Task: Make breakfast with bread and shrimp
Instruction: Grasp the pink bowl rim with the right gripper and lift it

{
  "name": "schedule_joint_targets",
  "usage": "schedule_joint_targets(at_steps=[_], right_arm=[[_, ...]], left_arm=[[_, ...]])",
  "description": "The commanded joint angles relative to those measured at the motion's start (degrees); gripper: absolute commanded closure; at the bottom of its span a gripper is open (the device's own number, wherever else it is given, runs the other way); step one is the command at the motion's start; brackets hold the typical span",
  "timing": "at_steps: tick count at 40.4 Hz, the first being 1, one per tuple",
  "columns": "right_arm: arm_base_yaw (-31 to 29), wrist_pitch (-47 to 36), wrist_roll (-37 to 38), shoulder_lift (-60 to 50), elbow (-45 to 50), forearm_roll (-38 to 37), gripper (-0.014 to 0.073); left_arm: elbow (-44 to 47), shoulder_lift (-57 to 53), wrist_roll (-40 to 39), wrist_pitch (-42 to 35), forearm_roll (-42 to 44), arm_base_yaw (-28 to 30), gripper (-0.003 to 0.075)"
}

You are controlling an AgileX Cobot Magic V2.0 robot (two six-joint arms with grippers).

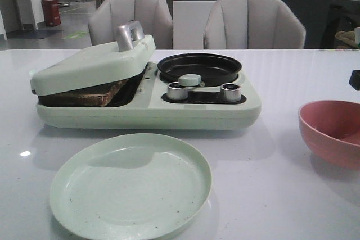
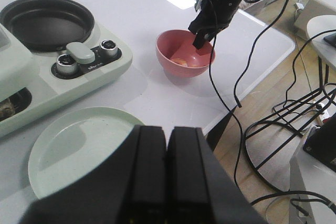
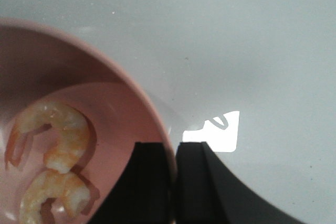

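Bread (image 1: 90,95): inside the left half of the green appliance (image 1: 146,108), under its tilted lid (image 1: 93,63) — only a brown crust edge shows in the gap.
Pan (image 1: 199,67): black and round, on the appliance's far right part, with two silver knobs (image 1: 177,91) just in front of it.
Shrimp (image 3: 50,135): two curled pinkish-orange pieces lie in the pink bowl (image 1: 332,130), touching each other.
Bowl: on the table (image 1: 270,184) at the right, well apart from the appliance.
Plate (image 1: 130,186): pale green, near the front edge, just in front of the appliance.
Left gripper (image 2: 167,171): fingers pressed together with nothing between them, held above the near side of the plate.
Right gripper (image 3: 173,182): fingers almost together over the bowl's rim — whether they pinch the rim I cannot tell.
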Motion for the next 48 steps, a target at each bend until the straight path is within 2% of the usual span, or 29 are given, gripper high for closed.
schedule_joint_targets(at_steps=[1, 15, 25, 28, 34, 42, 48], right_arm=[[-0.3, -1.1, -0.3, -2.4, -1.7, -0.1, 0.0559], [1.1, -1.2, -0.4, -9.3, -3.3, -0.2, 0.0559], [9.4, -1.1, 0.0, -15.5, -12.7, -6.6, 0.055], [12.9, -0.8, 2.5, -15.5, -16.8, -10.5, 0.055], [20.2, -0.7, 11.2, -13.4, -25.1, -23.3, 0.055], [28.7, 1.9, 21.7, -6.0, -35.0, -44.8, 0.055], [33.2, 4.2, 26.8, 0.9, -41.7, -59.1, 0.055]], left_arm=[[-1.4, 0.0, 0.2, -2.4, -3.1, -0.5, 0.0622], [-1.4, 0.0, 0.2, -2.4, -3.1, -0.5, 0.0622], [-1.4, 0.0, 0.2, -2.4, -3.1, -0.5, 0.0622], [-1.4, 0.0, 0.2, -2.4, -3.1, -0.5, 0.0622], [-1.4, 0.0, 0.2, -2.4, -3.1, -0.5, 0.0622], [-1.4, 0.0, 0.2, -2.4, -3.1, -0.5, 0.0622], [-1.4, 0.0, 0.2, -2.4, -3.1, -0.5, 0.0622]])
